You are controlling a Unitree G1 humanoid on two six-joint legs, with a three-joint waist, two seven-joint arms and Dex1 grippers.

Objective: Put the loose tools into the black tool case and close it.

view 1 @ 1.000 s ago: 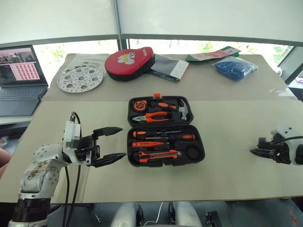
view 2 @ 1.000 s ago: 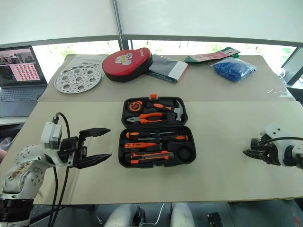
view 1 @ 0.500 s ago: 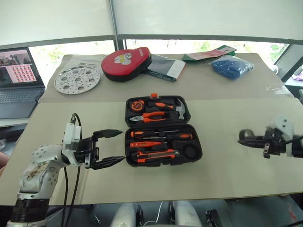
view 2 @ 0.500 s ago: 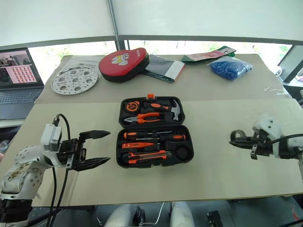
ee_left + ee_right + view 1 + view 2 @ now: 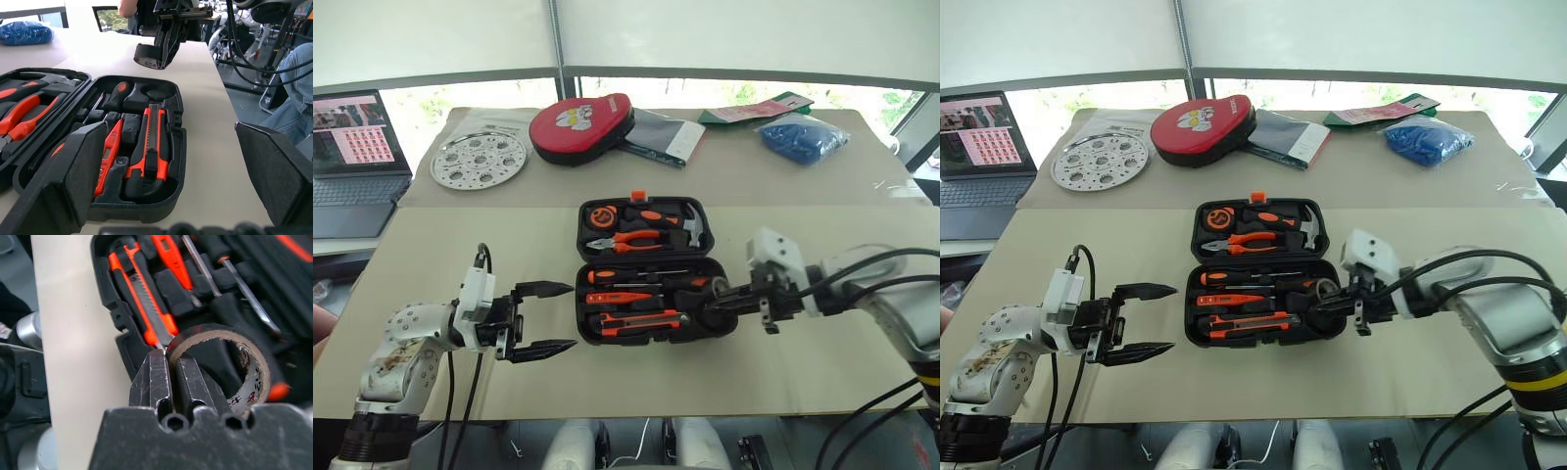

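The right claw (image 5: 168, 382) is pinched shut on the wall of the dark-grey tape roll (image 5: 222, 364), one finger inside the ring and one outside, and it hangs the roll over the right end of the black tool case (image 5: 651, 269), above the near half. The grip takes only a thin edge of the roll, so the roll could swing or slip out if the wrist tilts further, and a drop from this height might bounce it off the case rim onto the table (image 5: 803, 362).

Below it the round recess (image 5: 156, 93) at that end of the case looks empty and seems the place for the roll. It sits just beside the black-and-orange screwdriver handle (image 5: 117, 93), so a release off centre would leave the roll propped on the handle or on the recess edge, and the lid could then fail to shut.

The utility knife (image 5: 636, 320), the tester pen (image 5: 617, 298) and the two screwdrivers (image 5: 646, 279) already lie in their recesses in the near half. A low pass of the claw could knock one askew.

Further out, the left claw (image 5: 540, 319) stands wide open and empty, level, just to the left of the case, apart from it. If it moved in early it could shove the case while the roll is being lowered.
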